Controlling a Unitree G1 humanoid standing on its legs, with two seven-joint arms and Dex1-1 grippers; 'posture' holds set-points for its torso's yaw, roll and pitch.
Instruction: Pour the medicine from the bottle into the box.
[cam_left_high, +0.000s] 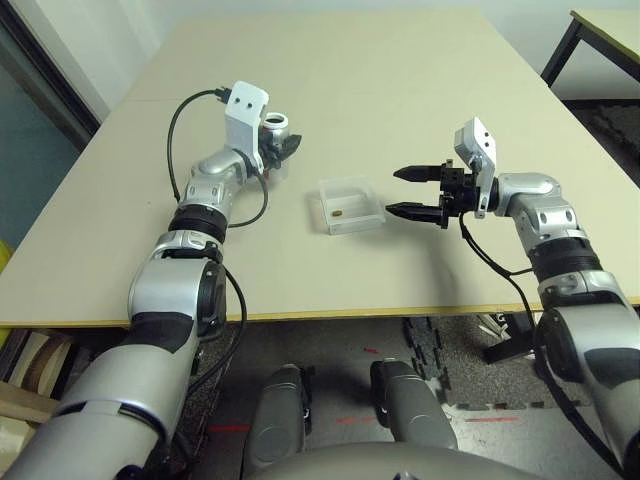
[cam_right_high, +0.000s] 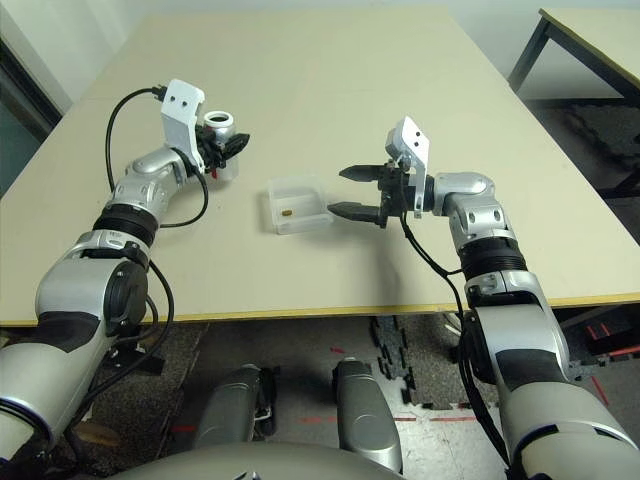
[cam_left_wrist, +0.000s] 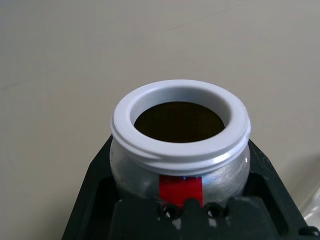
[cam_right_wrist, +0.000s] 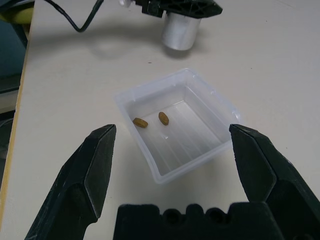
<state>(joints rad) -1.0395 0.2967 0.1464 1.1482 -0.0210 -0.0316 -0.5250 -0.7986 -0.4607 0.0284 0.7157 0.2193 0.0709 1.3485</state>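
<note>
Bottle (cam_left_wrist: 180, 150) (base hidden) pinched upright in left jaws; right jaws spread beside box (cam_right_wrist: 177, 122) holding medicine (cam_right_wrist: 163, 118).

Clear ribbed box (cam_right_wrist: 178, 126) — brown pills (cam_right_wrist: 163, 118); red-marked silver bottle (cam_left_wrist: 180, 157).

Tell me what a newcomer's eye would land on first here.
First, the clear box in the middle of the table, with two brown pills lying in it. Next, the open-mouthed bottle gripped upright in the left tool, beside the box. The right tool hangs open on the box's other side.
</note>
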